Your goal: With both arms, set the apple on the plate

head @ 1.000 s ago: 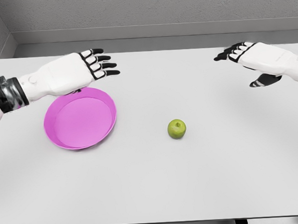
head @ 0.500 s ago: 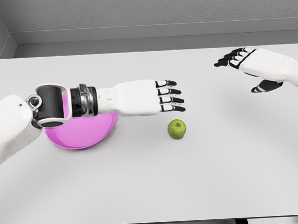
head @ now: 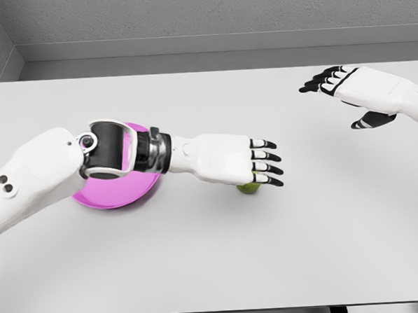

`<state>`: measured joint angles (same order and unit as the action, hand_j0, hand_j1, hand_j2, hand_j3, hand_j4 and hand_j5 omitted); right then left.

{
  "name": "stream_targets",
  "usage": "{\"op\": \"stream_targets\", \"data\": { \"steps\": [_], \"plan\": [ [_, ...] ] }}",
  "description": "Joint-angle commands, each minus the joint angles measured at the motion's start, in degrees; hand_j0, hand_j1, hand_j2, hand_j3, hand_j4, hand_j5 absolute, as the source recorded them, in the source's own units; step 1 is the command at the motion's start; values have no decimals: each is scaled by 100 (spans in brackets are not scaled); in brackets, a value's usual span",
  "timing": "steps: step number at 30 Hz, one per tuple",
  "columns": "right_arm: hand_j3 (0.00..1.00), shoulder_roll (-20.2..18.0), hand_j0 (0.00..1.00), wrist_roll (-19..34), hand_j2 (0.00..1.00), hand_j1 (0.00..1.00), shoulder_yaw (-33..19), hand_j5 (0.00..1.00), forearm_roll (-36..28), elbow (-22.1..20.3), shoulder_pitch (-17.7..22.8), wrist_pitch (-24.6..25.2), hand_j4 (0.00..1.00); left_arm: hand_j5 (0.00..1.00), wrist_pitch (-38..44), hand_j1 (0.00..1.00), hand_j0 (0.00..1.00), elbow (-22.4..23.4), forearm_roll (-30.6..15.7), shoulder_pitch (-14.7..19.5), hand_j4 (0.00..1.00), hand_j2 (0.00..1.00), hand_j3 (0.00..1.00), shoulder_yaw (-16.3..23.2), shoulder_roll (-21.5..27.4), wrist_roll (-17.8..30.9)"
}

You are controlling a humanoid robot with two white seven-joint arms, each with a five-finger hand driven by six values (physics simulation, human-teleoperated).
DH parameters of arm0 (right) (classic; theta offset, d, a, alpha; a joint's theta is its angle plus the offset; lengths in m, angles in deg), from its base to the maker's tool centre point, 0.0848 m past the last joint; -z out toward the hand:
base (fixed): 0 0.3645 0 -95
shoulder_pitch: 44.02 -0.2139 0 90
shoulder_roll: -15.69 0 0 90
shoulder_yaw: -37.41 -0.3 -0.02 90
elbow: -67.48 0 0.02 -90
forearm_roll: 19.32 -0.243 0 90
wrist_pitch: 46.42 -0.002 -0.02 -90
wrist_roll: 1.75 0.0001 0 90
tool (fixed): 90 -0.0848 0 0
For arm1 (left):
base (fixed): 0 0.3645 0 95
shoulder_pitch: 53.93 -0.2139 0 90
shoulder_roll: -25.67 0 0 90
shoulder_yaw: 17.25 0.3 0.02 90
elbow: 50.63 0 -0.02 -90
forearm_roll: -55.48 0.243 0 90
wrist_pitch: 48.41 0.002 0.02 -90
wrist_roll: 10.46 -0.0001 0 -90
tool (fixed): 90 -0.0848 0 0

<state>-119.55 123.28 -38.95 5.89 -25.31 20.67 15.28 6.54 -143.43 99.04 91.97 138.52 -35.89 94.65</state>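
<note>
Two white arms are showing over the grey table. Reaching in from the left, the left hand is hovering palm-down with its fingers stretched out flat and gripping nothing. Directly beneath those fingers the green apple is sitting on the table, mostly hidden, only its lower edge peeking out. Whether the hand is touching it is unclear. Behind the left forearm, the pink plate is lying to the left of the apple. Far off at the upper right, the right hand is hanging open, well apart from the apple.
</note>
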Motion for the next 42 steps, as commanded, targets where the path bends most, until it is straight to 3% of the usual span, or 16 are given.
{"op": "stream_targets", "data": {
  "steps": [1, 9, 16, 18, 23, 25, 42],
  "plan": [
    [100, -2, 100, -3, 100, 100, -2, 100, -25, -3, 0, 8, 100, 100, 6, 100, 100, 104, -57, 26, 100, 100, 100, 164, -58, 1],
    [100, -11, 100, -3, 100, 100, -2, 100, -25, 6, 0, 17, 100, 100, 6, 100, 100, 385, 13, 53, 100, 100, 100, 287, -331, 19],
    [100, -178, 100, -3, 100, 100, -125, 100, -25, -38, 167, 17, 100, 100, 6, 100, 100, 552, 540, 193, 100, 100, 100, 516, -489, 28],
    [100, -178, 100, -3, 100, 100, -125, 100, -25, -47, 167, 17, 100, 100, 6, 100, 100, 552, 505, 220, 100, 100, 100, 586, -515, 449],
    [100, -204, 100, -3, 100, 100, -134, 100, -25, -258, 264, 8, 100, 100, 6, 100, 100, 535, 514, 229, 100, 100, 100, 578, -524, 502],
    [100, -204, 100, -3, 100, 100, -195, 100, -25, -267, 281, 8, 100, 100, 6, 100, 100, 526, 417, 229, 100, 100, 100, 569, -524, 854],
    [100, -204, 100, -3, 100, 100, -204, 100, -25, -381, 334, -27, 100, 100, 6, 100, 100, 693, 285, 343, 100, 100, 100, 481, -647, 1012]
  ]
}}
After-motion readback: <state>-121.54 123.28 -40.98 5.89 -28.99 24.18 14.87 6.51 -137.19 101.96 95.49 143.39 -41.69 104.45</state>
